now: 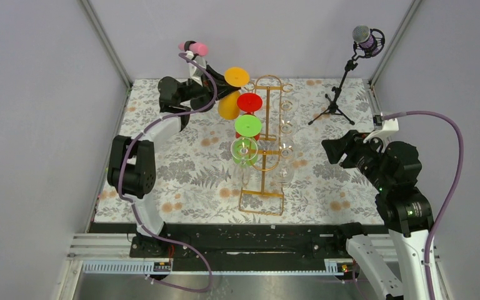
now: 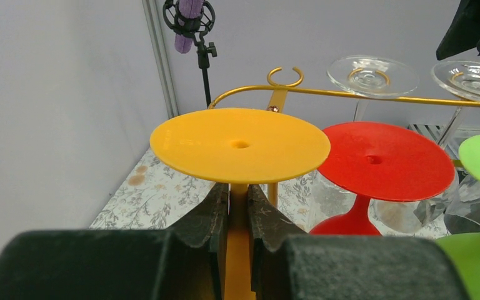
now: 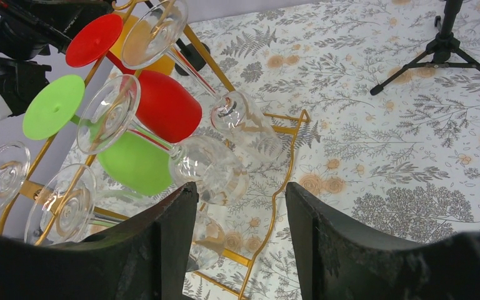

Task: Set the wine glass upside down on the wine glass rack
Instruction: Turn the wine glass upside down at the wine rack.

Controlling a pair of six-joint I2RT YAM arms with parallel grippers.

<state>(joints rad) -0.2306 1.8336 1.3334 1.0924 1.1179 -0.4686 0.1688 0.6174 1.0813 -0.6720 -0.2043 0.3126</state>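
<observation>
**Ann:** Top external view first: the orange wine glass (image 1: 229,106) is foot up, bowl down, at 9 o'clock from the arched far end of the gold wine glass rack (image 1: 264,150), just beside it!

**Raj:** And who's got it?

**Ann:** The left gripper (image 2: 238,194). Its fingers (image 2: 203,215) are clamped on the orange stem, right under the flat foot. I can't tell whether that stem sits in a ring hook.

**Raj:** What about the neighbours?

**Ann:** At 6 o'clock from it there's a red glass (image 1: 249,102), then a green glass (image 1: 248,125), both foot up along the rack's left side. The clear glasses (image 3: 209,169) hang further along, some on the right side.

**Raj:** And the other arm?

**Ann:** The right gripper (image 3: 240,194) is out at 3 o'clock from the rack, well apart from it. Its fingers are spread wide with nothing between them, above the floral worktop (image 1: 181,169).

**Raj:** Anything beyond that?

**Ann:** There's a microphone (image 1: 365,37) on a tripod at 1 o'clock, in the far right corner.
</observation>
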